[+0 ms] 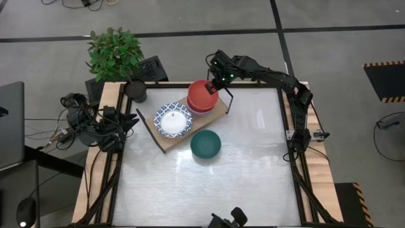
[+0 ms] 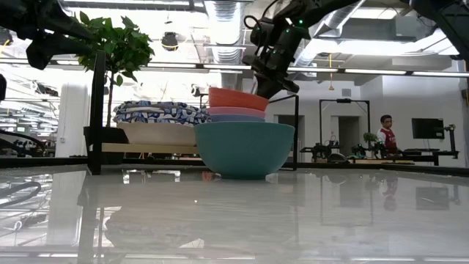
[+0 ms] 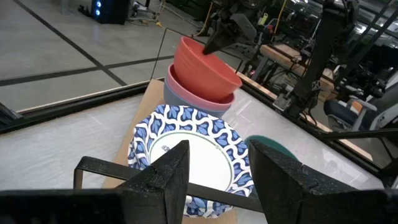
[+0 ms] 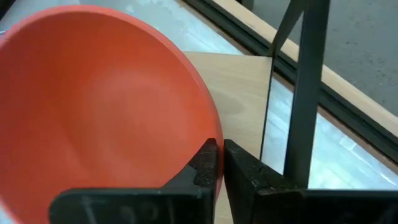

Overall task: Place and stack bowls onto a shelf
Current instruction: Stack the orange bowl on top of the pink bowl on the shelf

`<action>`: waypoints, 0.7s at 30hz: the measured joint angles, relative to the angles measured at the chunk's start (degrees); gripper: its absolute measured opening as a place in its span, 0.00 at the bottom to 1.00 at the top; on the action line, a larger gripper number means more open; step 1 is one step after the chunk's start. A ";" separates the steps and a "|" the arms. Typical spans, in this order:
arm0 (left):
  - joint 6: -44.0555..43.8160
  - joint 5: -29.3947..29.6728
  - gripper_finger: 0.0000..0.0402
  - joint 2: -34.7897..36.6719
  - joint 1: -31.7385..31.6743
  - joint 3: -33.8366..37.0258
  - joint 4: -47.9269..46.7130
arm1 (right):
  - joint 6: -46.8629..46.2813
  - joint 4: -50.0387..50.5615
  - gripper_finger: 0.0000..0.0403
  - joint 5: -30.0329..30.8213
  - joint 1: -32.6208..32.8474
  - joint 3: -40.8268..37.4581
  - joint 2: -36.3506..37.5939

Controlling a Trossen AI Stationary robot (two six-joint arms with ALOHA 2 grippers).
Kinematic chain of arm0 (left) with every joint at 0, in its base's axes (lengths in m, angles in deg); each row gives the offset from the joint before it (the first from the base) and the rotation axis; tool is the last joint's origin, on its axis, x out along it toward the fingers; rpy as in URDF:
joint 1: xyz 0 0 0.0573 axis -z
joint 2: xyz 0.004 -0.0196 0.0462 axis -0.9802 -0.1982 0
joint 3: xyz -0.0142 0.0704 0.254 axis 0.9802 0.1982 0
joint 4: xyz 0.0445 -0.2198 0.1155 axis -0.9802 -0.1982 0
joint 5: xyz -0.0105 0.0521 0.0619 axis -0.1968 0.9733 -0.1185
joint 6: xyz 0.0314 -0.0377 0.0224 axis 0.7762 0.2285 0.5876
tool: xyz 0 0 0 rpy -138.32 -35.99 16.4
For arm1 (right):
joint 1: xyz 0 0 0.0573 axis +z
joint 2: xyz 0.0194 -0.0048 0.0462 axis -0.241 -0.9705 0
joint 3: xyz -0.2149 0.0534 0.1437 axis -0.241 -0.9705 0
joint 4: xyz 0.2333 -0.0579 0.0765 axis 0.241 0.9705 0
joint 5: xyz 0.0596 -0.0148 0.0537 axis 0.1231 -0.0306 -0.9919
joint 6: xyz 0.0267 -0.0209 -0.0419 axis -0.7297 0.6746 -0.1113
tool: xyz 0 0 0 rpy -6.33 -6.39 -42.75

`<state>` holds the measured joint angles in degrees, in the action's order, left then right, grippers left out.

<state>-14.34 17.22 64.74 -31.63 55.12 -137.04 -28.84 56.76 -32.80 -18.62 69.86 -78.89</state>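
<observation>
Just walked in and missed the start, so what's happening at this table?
The right end effector is at the rim of the red bowl, which sits on a stack at one end of the shelf. A patterned bowl is beside it on the shelf. A teal bowl waits on the table. The left arm is parked at the table's left edge.

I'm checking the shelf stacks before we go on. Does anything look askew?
Yes: the red bowl sits tilted on the pink bowl at the shelf's end, not nested level. The right gripper is at its rim.
</observation>
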 joint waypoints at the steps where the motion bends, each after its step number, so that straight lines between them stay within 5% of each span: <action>1: 0.00 -0.02 0.38 -0.01 0.02 0.02 0.00 | 0.02 0.08 0.12 -0.03 -0.07 0.00 0.00; 21: 0.00 -0.02 0.38 -0.01 0.00 0.00 0.02 | 4.29 -1.07 0.14 -0.23 0.73 0.00 0.00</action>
<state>-14.34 17.20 64.73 -31.63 55.12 -137.02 -24.55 55.69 -33.04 -17.89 69.86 -78.89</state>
